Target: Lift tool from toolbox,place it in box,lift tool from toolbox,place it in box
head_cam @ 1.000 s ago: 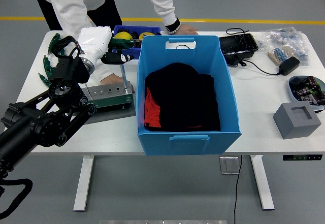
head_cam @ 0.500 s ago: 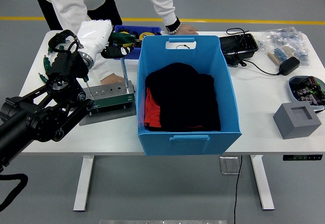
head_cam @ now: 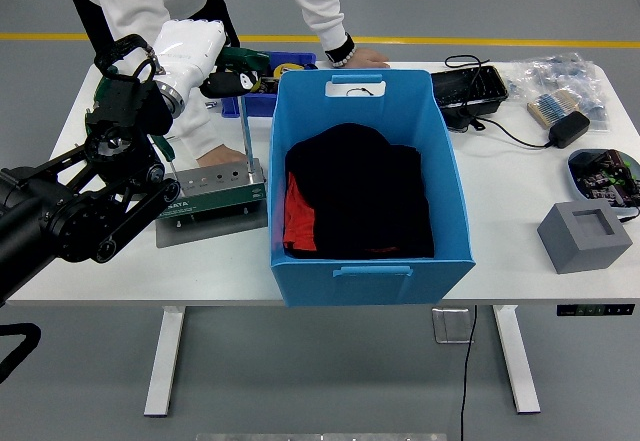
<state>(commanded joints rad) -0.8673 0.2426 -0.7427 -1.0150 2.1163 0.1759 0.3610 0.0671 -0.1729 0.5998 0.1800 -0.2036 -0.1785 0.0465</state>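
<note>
Head view: left hand (head_cam: 192,53), white-shelled w/ black fingers, is up off the table, clenched round a green-and-black tool (head_cam: 238,69). Tool's green handle end sticks out to the hand's right; its thin shaft hangs down from the hand, its tip at the green-and-grey metal rack. Judgement: the shaft's tip is still down at the rack, below the rim; the lift is still going on, the carry not done.

Blue box sits right of the hand, close, open top facing up — easy drop target. Inside: black cloth (head_cam: 362,196) w/ a bit of red (head_cam: 297,223) at its hand-side edge, which should cushion a dropped tool. No tool visible in there, but cloth could hide one, so can't tell which of the two rounds this is.

Below the hand, nearer the robot: green-and-grey metal rack (head_cam: 215,191) w/ the held tool's thin shaft, on a grey mat. Left arm (head_cam: 80,211) runs back toward lower left.

Person at far side leans over the table; one hand (head_cam: 358,57) rests flat on the tabletop beyond the box, other hand seems to rest by the rack, below the robot hand & partly hidden. Risk, IMO: sleeve sits close to the swing path.

Right arm not in shot.

Next needs: finish the lift, move right over the cloth, then let go.
</note>
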